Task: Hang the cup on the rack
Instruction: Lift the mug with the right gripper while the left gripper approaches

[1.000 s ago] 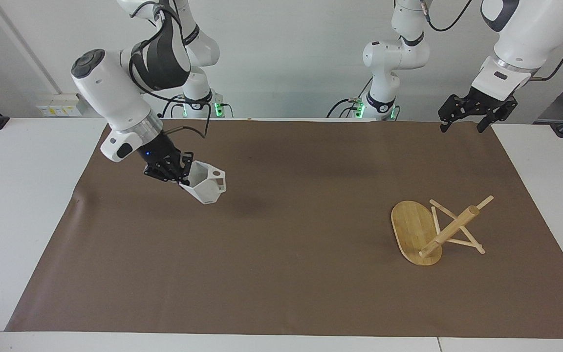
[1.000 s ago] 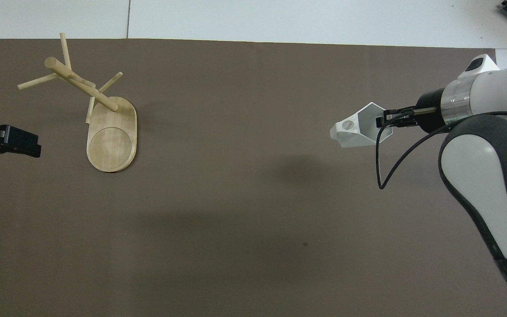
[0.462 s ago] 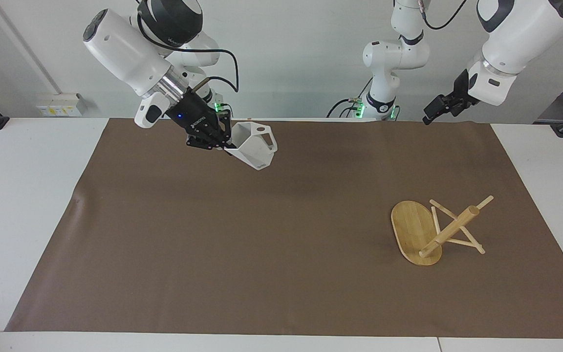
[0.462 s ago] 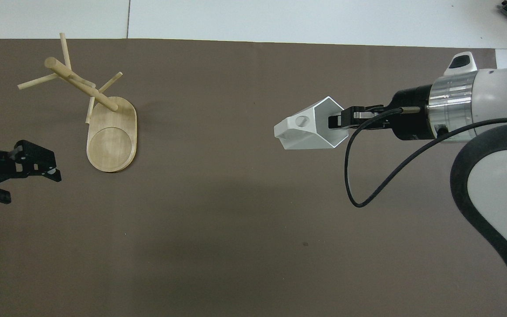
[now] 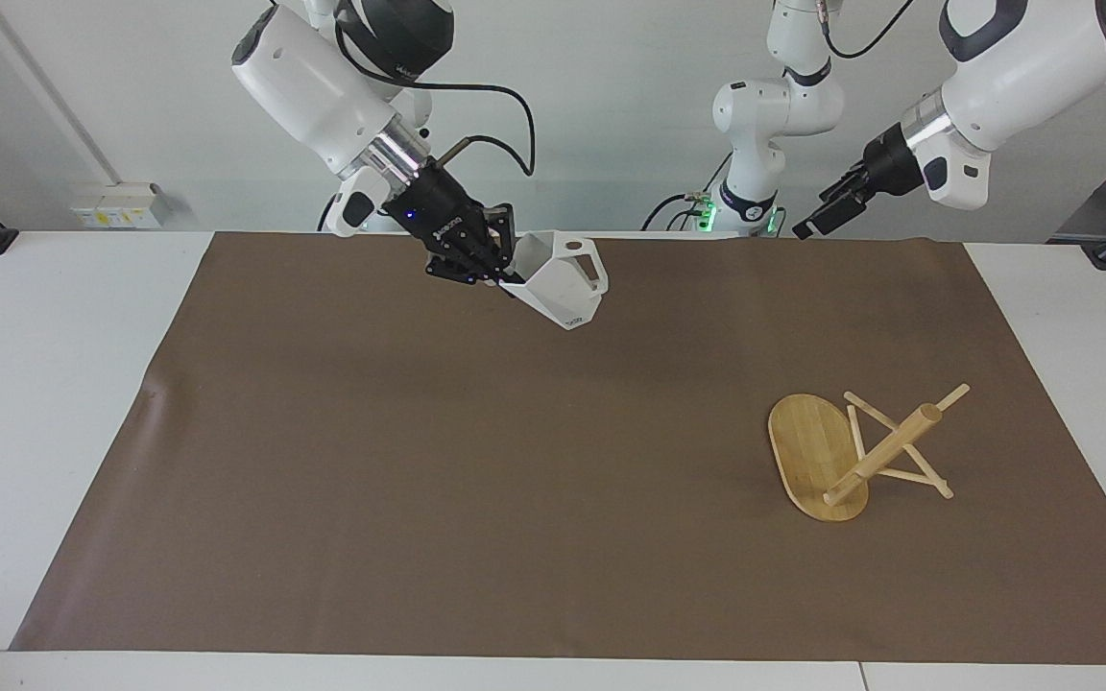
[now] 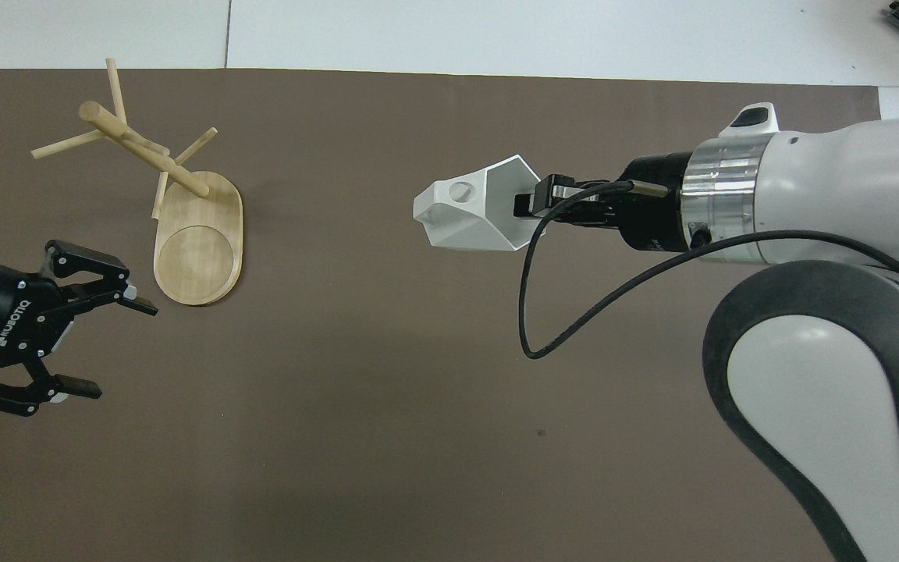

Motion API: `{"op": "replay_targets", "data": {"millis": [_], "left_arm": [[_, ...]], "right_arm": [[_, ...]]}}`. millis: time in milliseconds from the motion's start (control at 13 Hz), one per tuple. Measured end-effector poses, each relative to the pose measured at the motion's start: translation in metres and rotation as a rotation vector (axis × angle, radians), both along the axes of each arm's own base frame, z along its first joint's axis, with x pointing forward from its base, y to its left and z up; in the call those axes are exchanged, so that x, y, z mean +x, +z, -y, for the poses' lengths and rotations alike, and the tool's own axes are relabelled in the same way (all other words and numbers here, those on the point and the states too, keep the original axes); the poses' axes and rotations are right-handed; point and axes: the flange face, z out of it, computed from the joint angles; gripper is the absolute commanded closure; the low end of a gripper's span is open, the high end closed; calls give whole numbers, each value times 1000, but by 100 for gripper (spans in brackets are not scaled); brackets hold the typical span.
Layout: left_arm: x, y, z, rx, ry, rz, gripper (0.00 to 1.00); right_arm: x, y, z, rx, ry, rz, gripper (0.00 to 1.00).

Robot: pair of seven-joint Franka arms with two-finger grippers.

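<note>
While the right gripper [image 5: 500,271] pinches one wall of the cup [image 5: 563,283] at its rim, one finger inside the mouth and one outside, the cup hangs tilted in the air over the brown mat [image 5: 476,480], above the middle part of it. Its mouth faces back toward the wrist and its blocky handle, pierced by a round hole, points away from the gripper toward the left arm's end of the table. Flat white facets taper to a narrow base. Below and ahead of the cup only bare mat shows, and the rack [image 5: 855,451] stands well apart, toward the left arm's end of the table.

Pale bamboo makes up the rack: a flat oval base, a thick round post, thin peg sticks crossing it at angles. A black cable loops loosely from the right wrist.

From its base the right arm slants down, its wrist angled toward the middle of the table. High over the mat's edge near the rack's end, the left gripper [image 6: 98,336] hangs with its fingers [image 6: 75,385] spread wide and nothing between them
</note>
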Motion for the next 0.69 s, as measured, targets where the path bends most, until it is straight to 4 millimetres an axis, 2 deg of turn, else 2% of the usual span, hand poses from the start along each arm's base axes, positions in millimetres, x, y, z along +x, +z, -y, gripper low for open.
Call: {"op": "replay_targets", "data": {"millis": [154,462,692], "left_arm": [[3,-8,-1,-90,145,-10,0],[18,-22,3,-235,414,-39,0],[27,-36,14,-287,509,-52,0]], "right_arm": [[-1,-8,-16,5,19,-4,100],[0,-31,-63,38,38,11,100],[-4,-44,-101,89,-10,2,100]]}}
